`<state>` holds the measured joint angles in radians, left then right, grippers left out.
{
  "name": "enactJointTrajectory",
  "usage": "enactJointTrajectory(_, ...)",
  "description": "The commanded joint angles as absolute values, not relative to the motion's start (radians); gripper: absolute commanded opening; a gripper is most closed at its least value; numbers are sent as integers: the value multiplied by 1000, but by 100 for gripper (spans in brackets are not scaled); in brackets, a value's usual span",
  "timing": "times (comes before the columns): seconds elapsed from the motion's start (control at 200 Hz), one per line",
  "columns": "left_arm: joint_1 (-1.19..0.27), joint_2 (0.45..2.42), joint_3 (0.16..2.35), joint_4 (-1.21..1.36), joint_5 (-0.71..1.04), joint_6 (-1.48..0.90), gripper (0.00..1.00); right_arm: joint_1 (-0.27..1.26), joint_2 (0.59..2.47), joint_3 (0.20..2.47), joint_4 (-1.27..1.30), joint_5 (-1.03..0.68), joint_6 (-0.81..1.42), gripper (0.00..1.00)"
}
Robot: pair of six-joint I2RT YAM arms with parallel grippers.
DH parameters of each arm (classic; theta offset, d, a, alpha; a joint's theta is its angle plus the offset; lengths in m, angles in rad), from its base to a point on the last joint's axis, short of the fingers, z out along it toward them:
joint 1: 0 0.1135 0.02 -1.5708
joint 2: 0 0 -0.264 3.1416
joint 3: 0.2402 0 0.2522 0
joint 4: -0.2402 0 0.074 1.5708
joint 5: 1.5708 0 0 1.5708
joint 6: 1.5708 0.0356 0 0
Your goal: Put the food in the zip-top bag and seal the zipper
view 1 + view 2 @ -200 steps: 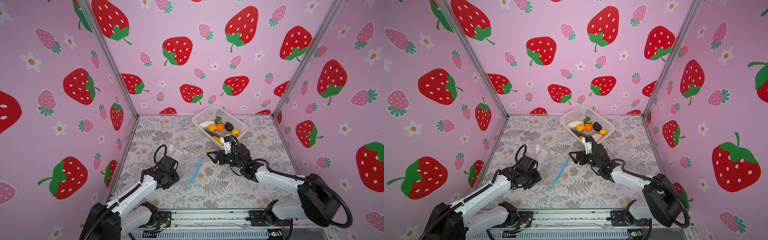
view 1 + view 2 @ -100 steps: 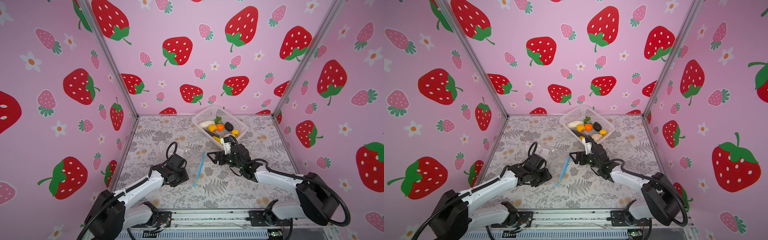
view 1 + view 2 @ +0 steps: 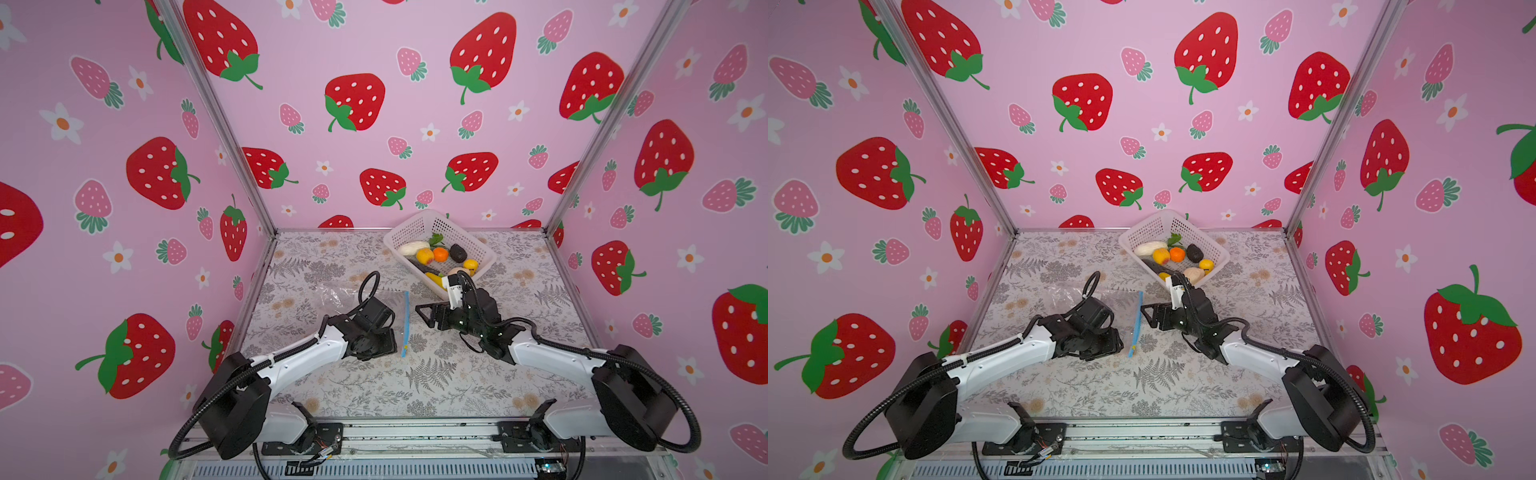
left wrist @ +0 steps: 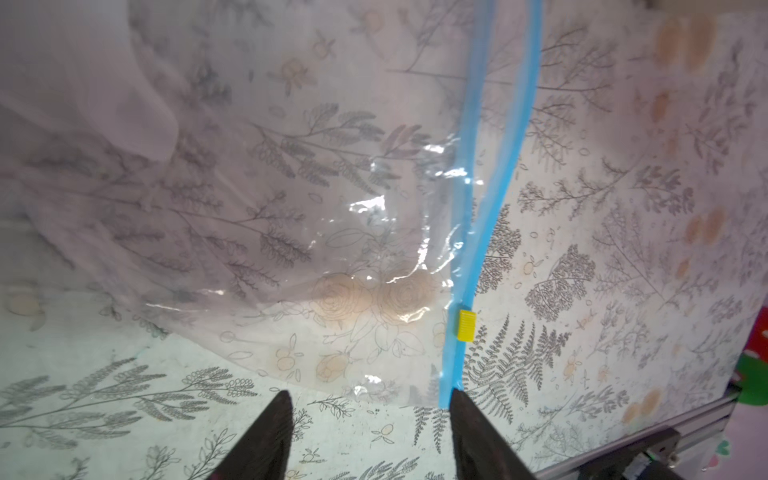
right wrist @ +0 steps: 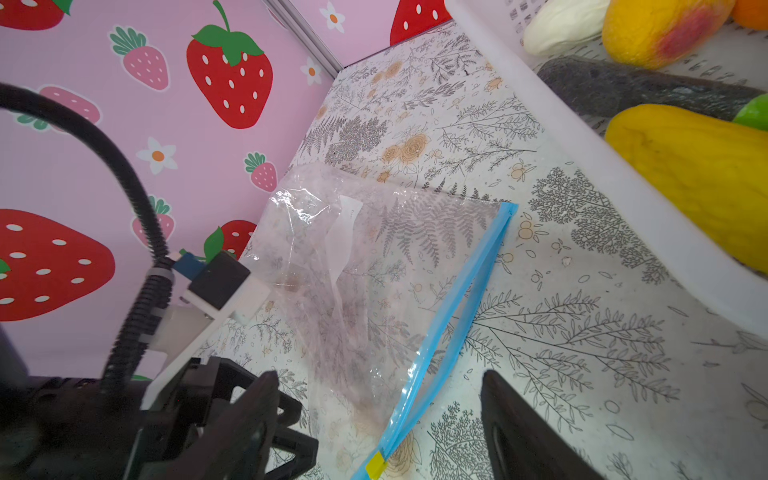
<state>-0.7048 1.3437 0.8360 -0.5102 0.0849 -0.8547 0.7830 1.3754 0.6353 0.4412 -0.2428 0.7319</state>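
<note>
Zip-top bag (image 3: 336, 297) flat on tabletop (image 3: 436, 386), centre of both top views; zipper (image 3: 405, 324) partly parted, slider (image 4: 465, 325) near its lower end; food (image 3: 440, 254) in white basket (image 3: 415, 226), upper right of bag; left gripper (image 4: 369, 392) spread, fingertips clear of strip end; right gripper (image 5: 379, 374) spread, right of zipper.

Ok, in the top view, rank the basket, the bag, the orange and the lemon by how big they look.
1. basket and bag: the largest two, but the left arm hides part of the bag, so I can't rank them.
2. orange.
3. lemon, only slightly smaller than the orange.
</note>
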Motion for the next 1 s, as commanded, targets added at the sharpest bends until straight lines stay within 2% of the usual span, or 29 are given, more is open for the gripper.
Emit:
enactJointTrajectory(0.0,-696,1274,943,-610,-48,-770,76,789,1367,661,422,-212,718,79)
enactJointTrajectory(0.11,-640,1259,1017,-626,-95,-710,87,789,1352,662,405,-177,695,80)
enactJointTrajectory(0.27,-461,1330,1100,-604,-22,-647,88,784,1306,659,363,-81,681,81)
enactJointTrajectory(0.37,-372,1392,1158,-602,15,-621,88,776,1266,667,298,77,721,82)
enactJointTrajectory(0.475,-324,1449,1218,-608,32,-604,88,765,1256,691,224,280,757,85)
enactJointTrajectory(0.585,-321,1492,1259,-610,35,-594,88,707,1297,749,136,363,808,87)
enactJointTrajectory(0.735,-319,1530,1270,-605,54,-597,88,652,1422,869,38,359,876,88)
enactJointTrajectory(0.855,-319,1546,1278,-604,60,-594,88,646,1515,943,22,317,829,100)
enactJointTrajectory(0.995,-319,1555,1279,-603,66,-592,88,622,1592,1018,-62,344,851,100)
